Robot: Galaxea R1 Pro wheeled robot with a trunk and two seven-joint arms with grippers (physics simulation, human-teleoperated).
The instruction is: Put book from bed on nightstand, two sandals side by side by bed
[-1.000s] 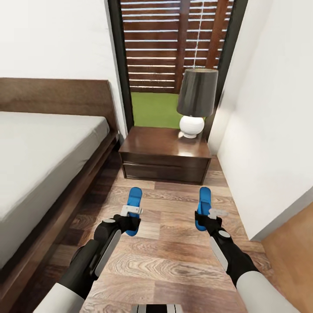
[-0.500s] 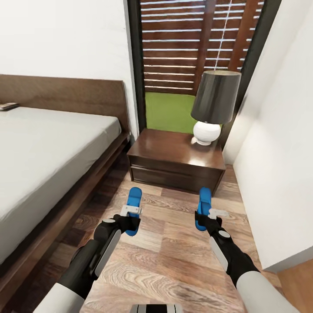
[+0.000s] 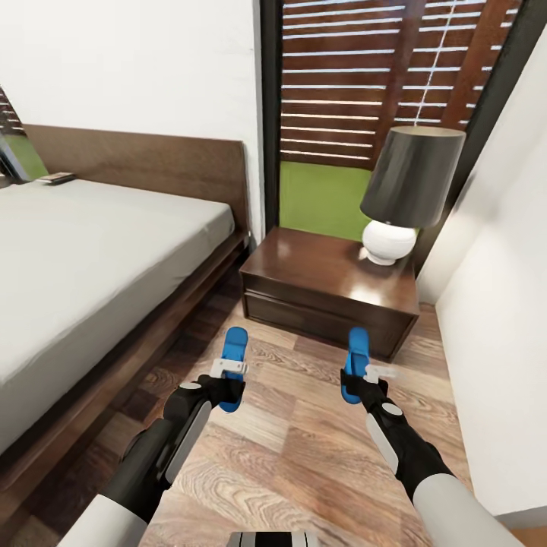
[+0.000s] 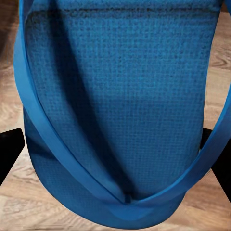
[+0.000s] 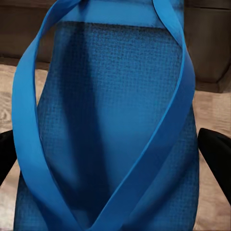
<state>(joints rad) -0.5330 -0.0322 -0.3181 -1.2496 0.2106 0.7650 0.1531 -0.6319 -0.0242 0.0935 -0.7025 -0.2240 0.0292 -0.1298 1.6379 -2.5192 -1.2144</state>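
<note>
In the head view my left gripper (image 3: 230, 381) is shut on one bright blue sandal (image 3: 234, 355), held above the wood floor. My right gripper (image 3: 357, 380) is shut on the other sandal (image 3: 357, 358), level with the first and about a nightstand's width apart. Each wrist view looks onto a sandal's sole and straps (image 4: 120, 106) (image 5: 115, 125), with black fingers (image 4: 9, 154) (image 5: 216, 154) at its sides. The bed (image 3: 83, 251) with its grey mattress runs along the left. The book (image 3: 57, 178) lies on the mattress by the headboard, far left. The dark-brown nightstand (image 3: 327, 292) stands ahead.
A lamp (image 3: 406, 194) with a dark shade and white base stands on the nightstand's right side. A white wall (image 3: 501, 319) closes the right. Tall dark-framed glass (image 3: 357, 91) with slatted fence and grass is behind. Wood floor (image 3: 289, 448) lies between bed and wall.
The whole view has swung left, so bed, nightstand and lamp sit further right in the picture, and the book has come into sight. Both arms keep their pose with the sandals.
</note>
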